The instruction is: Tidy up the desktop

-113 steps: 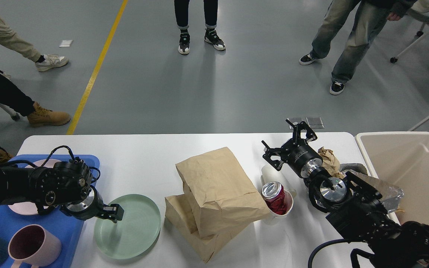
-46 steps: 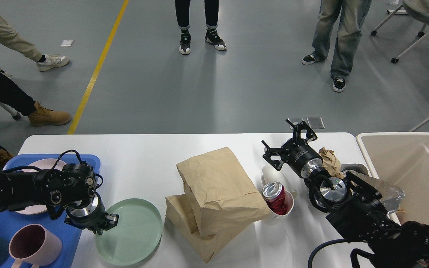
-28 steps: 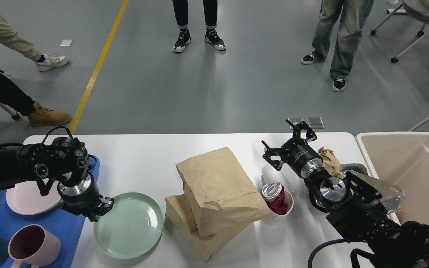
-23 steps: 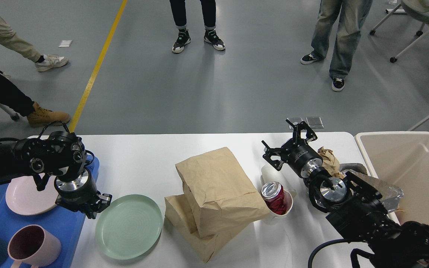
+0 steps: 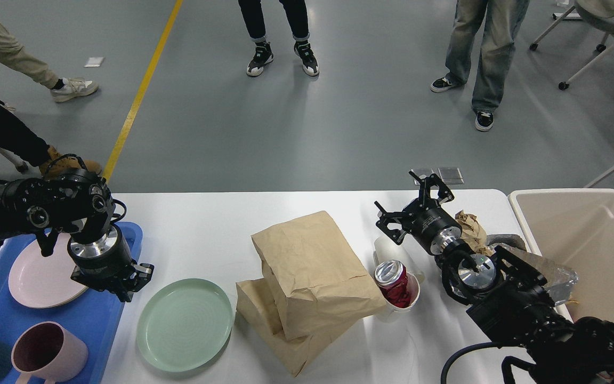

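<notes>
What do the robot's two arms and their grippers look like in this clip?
Both arms are black, built from chunky rounded segments, each with a shiny silver metal collar at the wrist. Black cables loop over the left arm, and one curls under the right. The left gripper looks compact and blocky; the right gripper has thin, skeletal black fingers on open linkages.

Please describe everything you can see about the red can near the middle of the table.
The red can is a metal drink can with a silver top and a glossy red body that looks dented. It stands tilted inside a white cup, its top leaning toward the paper bags on its left. Its lower part is hidden by the cup. No gripper touches it; the right gripper is apart, farther back above the desktop.
</notes>
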Robot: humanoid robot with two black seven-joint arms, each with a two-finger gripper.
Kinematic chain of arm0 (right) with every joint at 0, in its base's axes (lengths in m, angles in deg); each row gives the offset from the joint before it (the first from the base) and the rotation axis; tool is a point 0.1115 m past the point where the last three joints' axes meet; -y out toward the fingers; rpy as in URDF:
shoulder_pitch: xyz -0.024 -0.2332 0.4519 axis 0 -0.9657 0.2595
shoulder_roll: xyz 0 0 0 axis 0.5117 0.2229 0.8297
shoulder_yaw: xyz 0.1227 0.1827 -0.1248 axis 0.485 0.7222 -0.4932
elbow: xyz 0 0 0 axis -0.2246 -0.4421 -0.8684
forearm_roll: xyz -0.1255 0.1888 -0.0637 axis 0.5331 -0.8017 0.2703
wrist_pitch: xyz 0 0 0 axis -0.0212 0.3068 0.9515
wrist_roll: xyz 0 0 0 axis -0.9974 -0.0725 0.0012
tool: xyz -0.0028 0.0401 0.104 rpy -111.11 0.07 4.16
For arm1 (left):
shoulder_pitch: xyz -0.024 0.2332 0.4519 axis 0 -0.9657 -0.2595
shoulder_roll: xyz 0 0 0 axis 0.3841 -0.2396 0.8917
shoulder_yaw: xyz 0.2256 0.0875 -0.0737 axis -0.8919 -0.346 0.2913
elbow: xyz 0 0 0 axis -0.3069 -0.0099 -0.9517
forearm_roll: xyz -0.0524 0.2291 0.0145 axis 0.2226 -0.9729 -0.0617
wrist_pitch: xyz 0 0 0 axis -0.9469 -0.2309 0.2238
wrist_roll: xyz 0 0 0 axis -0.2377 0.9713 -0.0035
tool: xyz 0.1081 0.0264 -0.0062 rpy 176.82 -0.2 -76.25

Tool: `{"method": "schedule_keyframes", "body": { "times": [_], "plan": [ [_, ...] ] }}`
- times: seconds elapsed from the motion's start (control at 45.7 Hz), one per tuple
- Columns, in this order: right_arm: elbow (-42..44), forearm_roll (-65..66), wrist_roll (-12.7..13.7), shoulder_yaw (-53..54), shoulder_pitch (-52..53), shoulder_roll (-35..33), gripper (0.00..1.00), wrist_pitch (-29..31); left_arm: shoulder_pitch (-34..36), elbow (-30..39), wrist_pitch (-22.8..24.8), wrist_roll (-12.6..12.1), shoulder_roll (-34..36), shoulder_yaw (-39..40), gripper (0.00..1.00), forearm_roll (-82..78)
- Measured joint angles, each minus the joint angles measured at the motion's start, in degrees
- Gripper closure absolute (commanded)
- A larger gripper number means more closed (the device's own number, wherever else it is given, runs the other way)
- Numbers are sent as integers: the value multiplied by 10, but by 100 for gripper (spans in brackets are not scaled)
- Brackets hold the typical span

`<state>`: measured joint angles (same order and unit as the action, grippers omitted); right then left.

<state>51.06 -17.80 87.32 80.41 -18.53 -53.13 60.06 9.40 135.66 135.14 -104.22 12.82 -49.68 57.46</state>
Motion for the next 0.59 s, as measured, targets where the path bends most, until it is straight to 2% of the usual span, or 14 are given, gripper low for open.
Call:
{"method": "schedule_keyframes", "body": {
  "times": [0.066,0.131,0.153,0.197,0.328,0.438,0.591],
  "plan": [
    [0,0,0,0,0,0,0,0,9,0,11,2,1,-3,75,4],
    [0,0,0,0,0,0,0,0,23,-1,23,4,4,-6,39,6],
    [0,0,0,0,0,0,0,0,30,-1,28,4,6,-7,23,6],
    [0,0,0,0,0,0,0,0,40,0,33,5,9,-9,6,7],
    [0,0,0,0,0,0,0,0,84,5,47,5,21,-28,4,21],
    [0,0,0,0,0,0,0,0,152,9,58,9,40,-60,4,50],
    [0,0,0,0,0,0,0,0,274,10,60,34,69,-130,4,131]
  ]
}}
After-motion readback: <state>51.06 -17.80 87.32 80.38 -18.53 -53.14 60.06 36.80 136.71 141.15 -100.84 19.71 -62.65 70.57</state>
